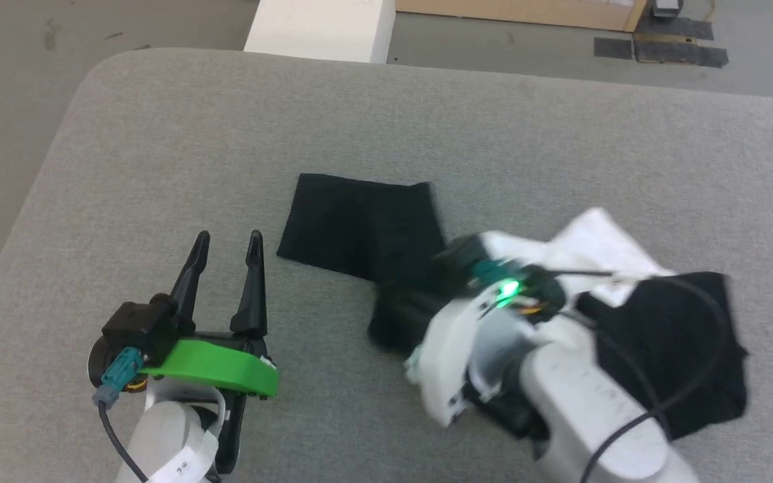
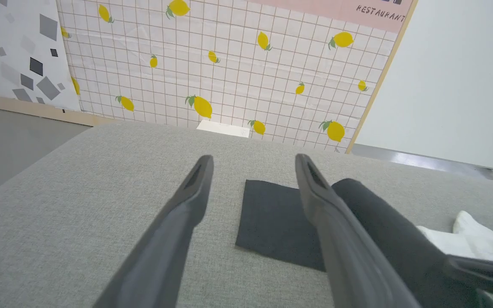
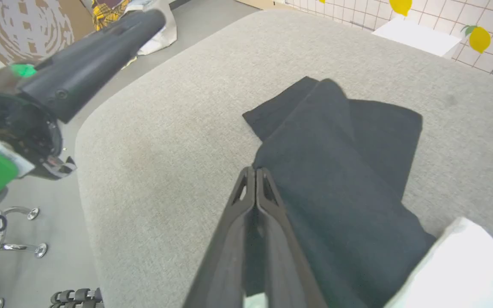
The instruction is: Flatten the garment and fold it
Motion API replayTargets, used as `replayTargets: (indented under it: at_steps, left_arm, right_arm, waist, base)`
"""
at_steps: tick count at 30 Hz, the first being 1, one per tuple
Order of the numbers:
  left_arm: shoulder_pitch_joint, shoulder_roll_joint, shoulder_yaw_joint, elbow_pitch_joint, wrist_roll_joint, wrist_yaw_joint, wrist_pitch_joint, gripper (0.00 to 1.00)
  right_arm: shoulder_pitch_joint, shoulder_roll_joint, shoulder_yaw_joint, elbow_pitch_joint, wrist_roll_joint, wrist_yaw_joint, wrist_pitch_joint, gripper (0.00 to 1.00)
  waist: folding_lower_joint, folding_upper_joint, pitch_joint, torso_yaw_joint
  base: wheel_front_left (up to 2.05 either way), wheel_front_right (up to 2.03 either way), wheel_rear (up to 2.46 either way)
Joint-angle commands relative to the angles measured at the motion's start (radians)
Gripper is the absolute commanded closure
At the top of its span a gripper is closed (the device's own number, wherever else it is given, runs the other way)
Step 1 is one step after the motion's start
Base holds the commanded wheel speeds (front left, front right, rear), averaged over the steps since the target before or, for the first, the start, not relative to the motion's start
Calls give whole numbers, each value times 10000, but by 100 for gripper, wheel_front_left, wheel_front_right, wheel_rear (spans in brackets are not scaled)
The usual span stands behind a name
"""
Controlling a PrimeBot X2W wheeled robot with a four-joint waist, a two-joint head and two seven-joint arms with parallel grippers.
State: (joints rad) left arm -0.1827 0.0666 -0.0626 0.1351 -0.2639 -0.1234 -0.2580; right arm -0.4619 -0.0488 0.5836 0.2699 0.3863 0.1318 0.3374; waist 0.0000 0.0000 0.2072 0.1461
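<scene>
The garment lies on the grey table (image 1: pixel 158 168). One black sleeve (image 1: pixel 359 225) is spread flat at the middle, the white body (image 1: pixel 594 248) is bunched to its right, and more black cloth (image 1: pixel 668 342) lies at the far right. My right gripper (image 3: pixel 255 170) is shut, pinching the near edge of the black sleeve (image 3: pixel 336 171), which rises in a ridge toward the fingers. In the head view the wrist hides most of that gripper (image 1: pixel 393 322). My left gripper (image 1: pixel 225 248) stands open over bare table, left of the sleeve (image 2: pixel 272 218), holding nothing.
A white box (image 1: pixel 319 27) stands on the floor beyond the table's far edge. The table's rounded left corner (image 1: pixel 111 74) drops to grey floor. A lemon-print wall (image 2: pixel 229 64) stands behind. A chrome chair base (image 3: pixel 7 214) sits off the table's edge.
</scene>
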Motion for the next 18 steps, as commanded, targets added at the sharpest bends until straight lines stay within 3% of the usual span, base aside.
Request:
replayTargets:
  at_steps: [1,2,3,4,10,18]
  left_arm:
    - [-17,-33,4,16,17,-72,-38,0]
    - [-5,-36,5,24,13,-72,-38,0]
    - [8,-37,2,24,8,-72,-38,0]
    - [22,-39,2,25,5,-72,-38,0]
    - [201,-27,195,-1,46,-72,-38,0]
    - [368,-21,418,-146,131,-71,-38,0]
  right_arm:
    - [-153,-14,279,-15,174,-11,20,100]
    - [-155,-14,448,41,248,-11,76,99]
    - [-167,-14,541,85,225,-11,102,73]
    - [-163,-14,571,107,198,-11,65,0]
    - [277,-14,-438,-464,-278,-11,-336,0]
    - [2718,-14,-3705,-2651,-2734,-11,113,0]
  waist:
    - [0,0,-41,60]
    - [0,0,-55,79]
    - [0,0,-66,95]
    - [0,0,-79,106]
    - [0,0,-243,-91]
    - [0,0,-415,-542]
  base:
    - [0,0,0]
    - [0,0,0]
    - [0,0,0]
    - [0,0,0]
    - [0,0,0]
    - [0,0,0]
